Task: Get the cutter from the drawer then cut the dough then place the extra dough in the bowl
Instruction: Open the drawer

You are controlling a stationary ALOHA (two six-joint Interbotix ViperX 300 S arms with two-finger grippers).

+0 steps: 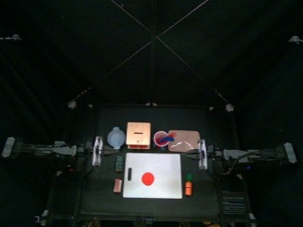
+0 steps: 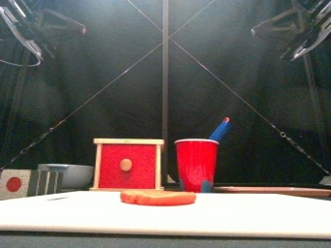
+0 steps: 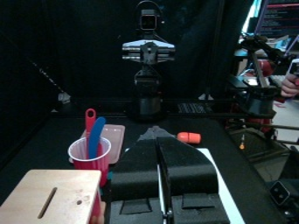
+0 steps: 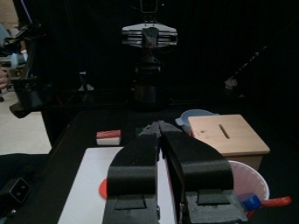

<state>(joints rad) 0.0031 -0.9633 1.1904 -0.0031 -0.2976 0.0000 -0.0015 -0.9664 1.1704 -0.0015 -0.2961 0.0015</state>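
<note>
Nothing is done yet: the drawer [image 2: 128, 165] of the wooden box [image 1: 138, 136] is shut, and the cutter is not seen, judged inside. The dough [image 1: 149, 178] lies uncut on the white board [image 1: 172, 188], with the box at 12 o'clock and the bowl [image 1: 115, 137] at 11. The left fingers [image 3: 162, 150] and right fingers [image 4: 159, 136] are closed, empty, parked at 9 and 3. The black table [image 1: 95, 199] is ringed by black curtains [image 1: 71, 53].

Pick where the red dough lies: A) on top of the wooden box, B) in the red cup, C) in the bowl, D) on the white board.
D: the top view shows the dough lying flat near the middle of the board, well in front of the bowl.
</note>
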